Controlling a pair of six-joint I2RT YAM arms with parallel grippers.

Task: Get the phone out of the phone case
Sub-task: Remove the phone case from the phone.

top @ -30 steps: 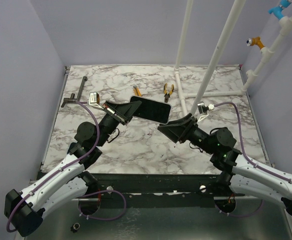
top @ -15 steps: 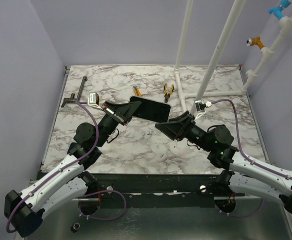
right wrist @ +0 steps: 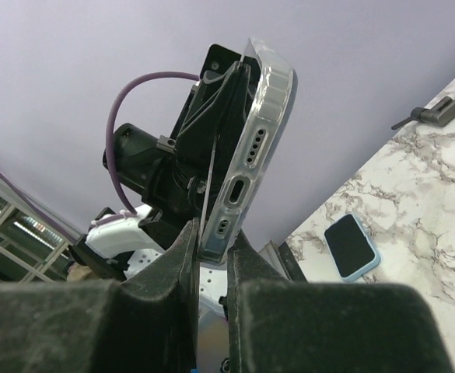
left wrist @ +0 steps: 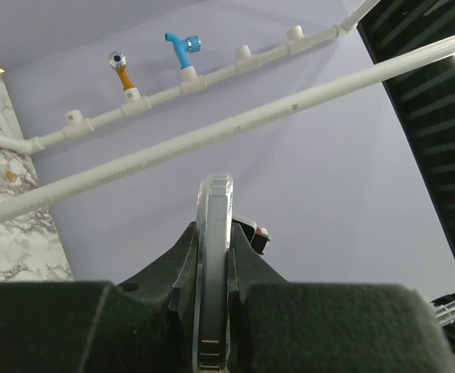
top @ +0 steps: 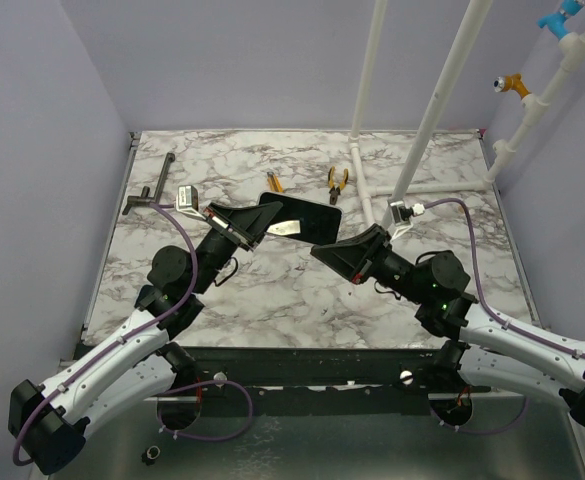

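1. Left fingers (left wrist: 174, 272): clenched on the phone case (left wrist: 214, 233), which stands edge-on between them in the left wrist view. The clear rim runs straight up out of the grip.
2. Right fingers (right wrist: 182, 260): pinched on the bottom corner of the same case, beside the charging port. A thin lip runs down into the narrow gap between them. Cannot tell whether that lip is the case edge alone or the case with the phone behind it.
3. Phone (top: 307, 215): held in the air between the two arms, over the far middle of the worktop (top: 272, 290). It is seated in the case, with no gap visible along the rim.
4. Change: compared with a second ago, the right arm sits slightly nearer the phone's corner. A bright glare patch now shows on the dark face where there was none half a second ago.
5. Reading: the slab has likely tipped or flexed a little, so the peel is probably just starting. Extraction is not yet done.
6. Elsewhere: pliers (top: 338, 180) and a bent metal bar (top: 150, 195) lie well apart on the far worktop. A dark blue-rimmed slab (right wrist: 351, 247) lies flat in the right wrist view.
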